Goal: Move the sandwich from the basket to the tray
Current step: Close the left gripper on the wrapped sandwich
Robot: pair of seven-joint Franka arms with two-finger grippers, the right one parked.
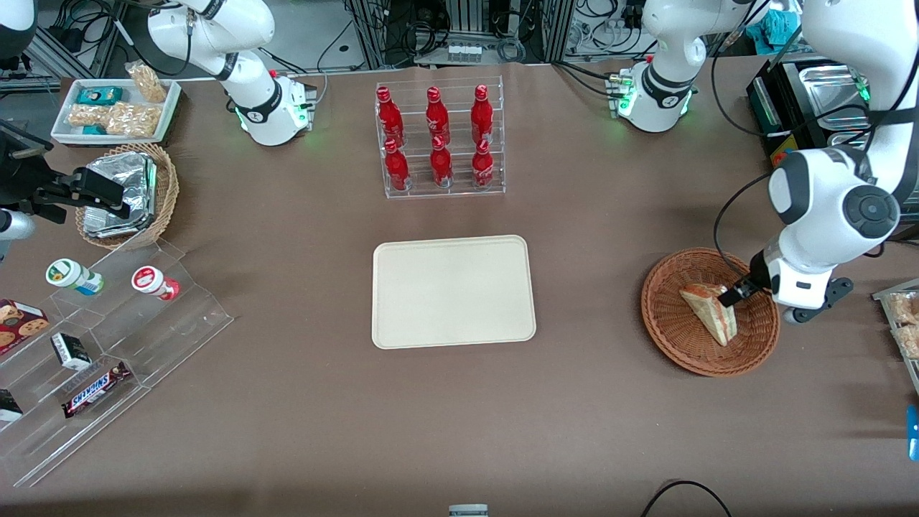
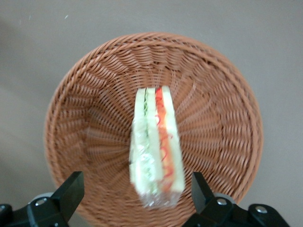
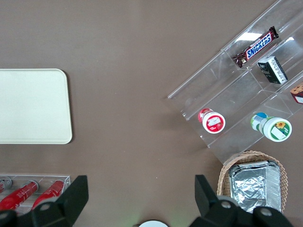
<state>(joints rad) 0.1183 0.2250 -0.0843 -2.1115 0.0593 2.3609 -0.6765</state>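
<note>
The sandwich (image 1: 711, 312) stands on edge in the reddish-brown wicker basket (image 1: 671, 337), toward the working arm's end of the table. In the left wrist view the sandwich (image 2: 156, 146) shows white bread with green and orange-red layers in clear wrap, at the middle of the basket (image 2: 85, 109). My gripper (image 1: 736, 296) hangs well above the basket, open, with its black fingers (image 2: 71, 189) not yet down around the wedge; a gap shows on each side of the wrap. The cream tray (image 1: 452, 291) lies bare at the table's centre, well apart from the basket.
A clear rack of red bottles (image 1: 439, 140) stands farther from the front camera than the tray. Toward the parked arm's end are a stepped acrylic shelf (image 1: 108, 337) with snacks, a tan basket of foil packets (image 1: 126, 194) and a white tub (image 1: 115, 108). A snack container (image 1: 901, 316) sits beside the wicker basket.
</note>
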